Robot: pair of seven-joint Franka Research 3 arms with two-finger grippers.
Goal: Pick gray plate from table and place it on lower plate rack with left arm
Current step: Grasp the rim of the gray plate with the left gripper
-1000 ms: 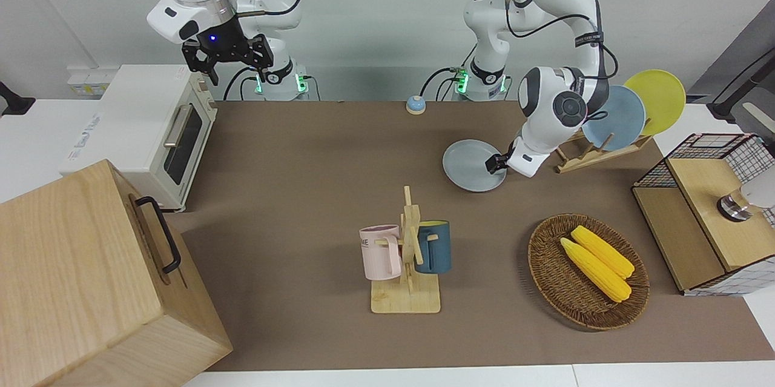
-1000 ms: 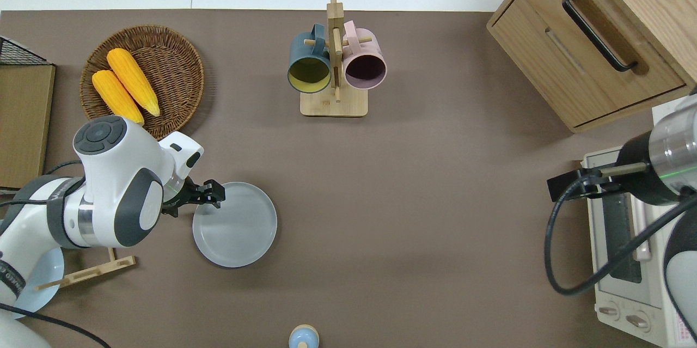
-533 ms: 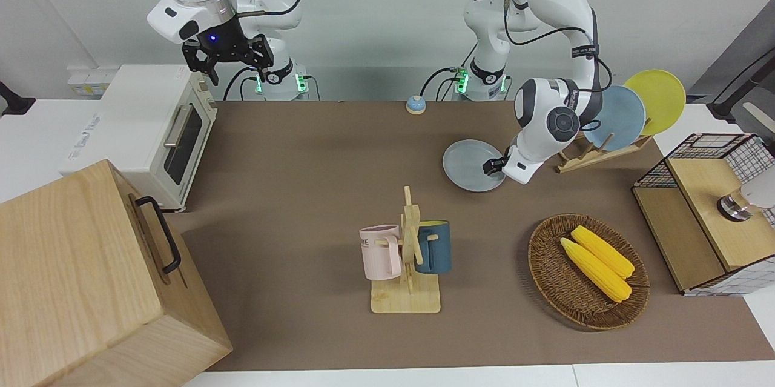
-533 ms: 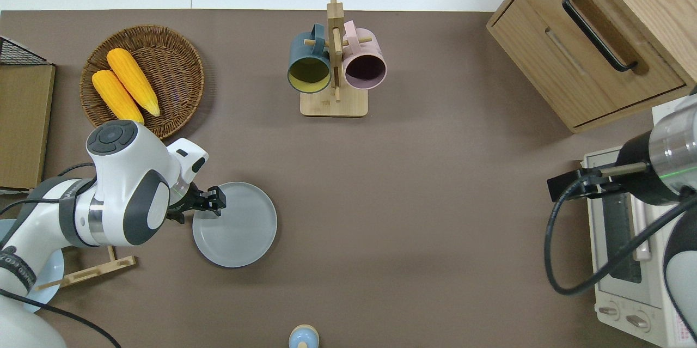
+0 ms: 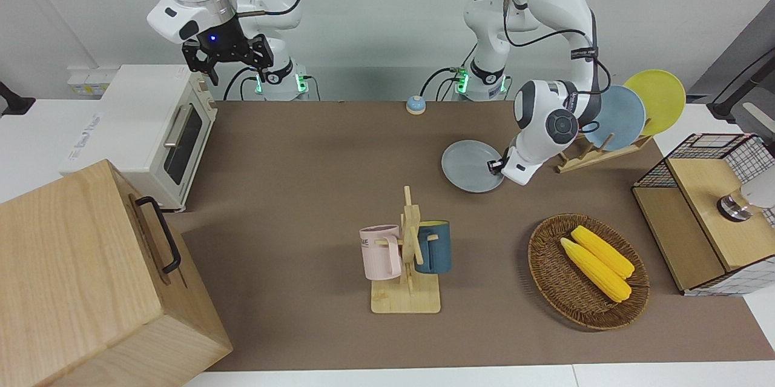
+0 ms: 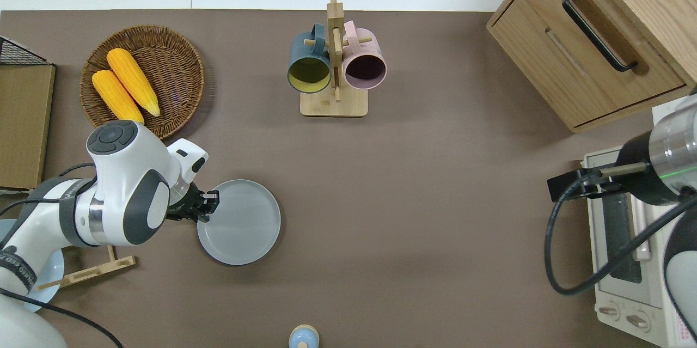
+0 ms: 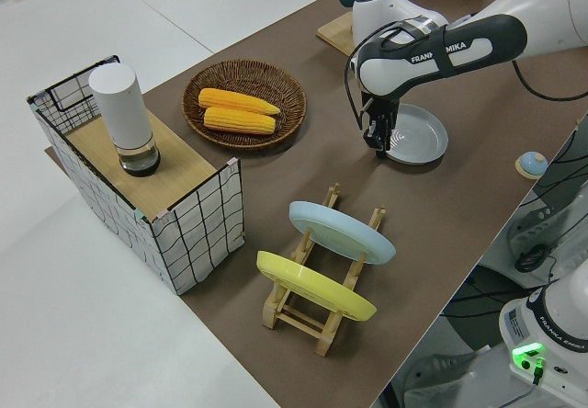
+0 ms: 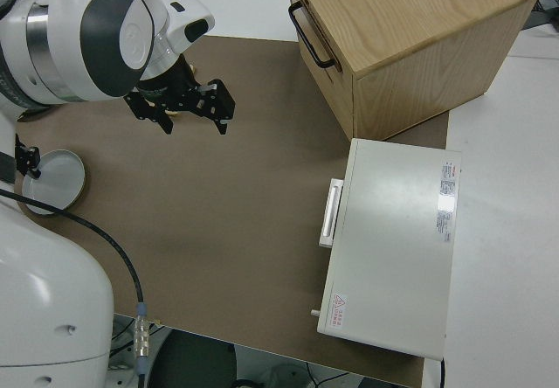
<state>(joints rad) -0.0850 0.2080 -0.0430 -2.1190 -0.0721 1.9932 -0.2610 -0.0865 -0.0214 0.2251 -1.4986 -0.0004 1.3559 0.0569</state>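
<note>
The gray plate (image 5: pixel 469 164) (image 6: pixel 242 224) (image 7: pixel 418 134) lies on the brown mat, nearer to the robots than the corn basket. My left gripper (image 5: pixel 495 166) (image 6: pixel 208 207) (image 7: pixel 377 143) is shut on the plate's rim at the edge toward the left arm's end of the table, and that edge looks slightly raised. The light-wood plate rack (image 5: pixel 596 154) (image 6: pixel 81 272) (image 7: pixel 317 311) stands toward the left arm's end and holds a blue plate (image 5: pixel 617 117) (image 7: pixel 340 232) and a yellow plate (image 5: pixel 657 99) (image 7: pixel 317 287). My right arm is parked, with its gripper (image 5: pixel 227 63) (image 8: pixel 179 113) open.
A wicker basket (image 6: pixel 179 65) with two corn cobs lies farther from the robots than the plate. A mug stand (image 6: pixel 333 103) with two cups stands mid-table. A wire crate (image 5: pixel 705 217), a wooden cabinet (image 5: pixel 91 278), a toaster oven (image 5: pixel 151 132) and a small bell (image 5: pixel 415 105) line the edges.
My left gripper closed in on the plate's rim. The plate has shifted slightly toward the right arm's end and looks a little raised.
</note>
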